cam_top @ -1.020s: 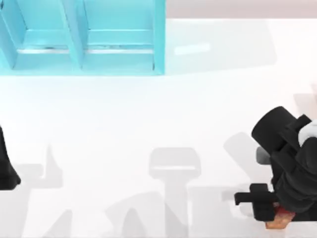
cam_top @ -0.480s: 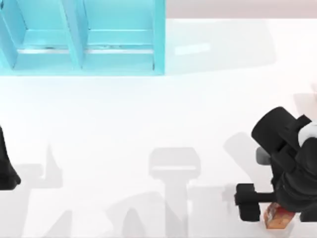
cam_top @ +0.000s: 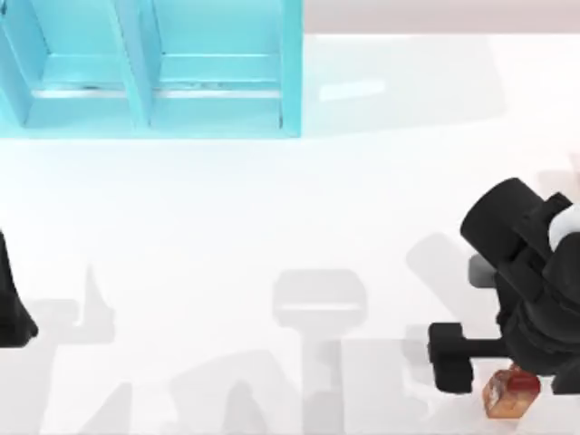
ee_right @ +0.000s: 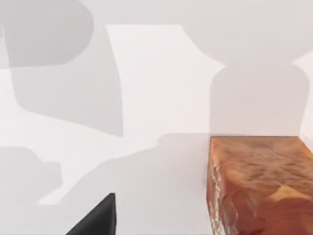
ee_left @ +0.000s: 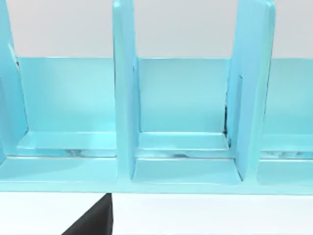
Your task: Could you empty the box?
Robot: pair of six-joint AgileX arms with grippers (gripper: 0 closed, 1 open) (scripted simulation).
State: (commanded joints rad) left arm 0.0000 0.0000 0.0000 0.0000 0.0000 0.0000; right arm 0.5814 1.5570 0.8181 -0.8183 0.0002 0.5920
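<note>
While the left arm [cam_top: 13, 304] sits parked at nine o'clock, the right tool [cam_top: 507, 367] hangs just above a brown bread loaf [cam_top: 511, 393] lying on the white counter [cam_top: 272, 208] at five o'clock; whether its fingers are apart I cannot tell. At eleven o'clock stands the blue box [cam_top: 149, 68].

Right arm [cam_top: 530, 272]: black, bulky, folded at the top view's lower right, its upper segment a rounded dark cylinder angled toward the table's middle. Wrist bent downward over the near edge.

Right gripper [cam_top: 453, 357]: black, reaching out leftward from the wrist on a thin bar, ending in a blocky dark piece near the table's near edge. A dark wedge of one finger [ee_right: 95, 218] shows in the right wrist view.

Left arm [cam_top: 14, 304]: a narrow black shape parked at the far left edge of the table.
</note>
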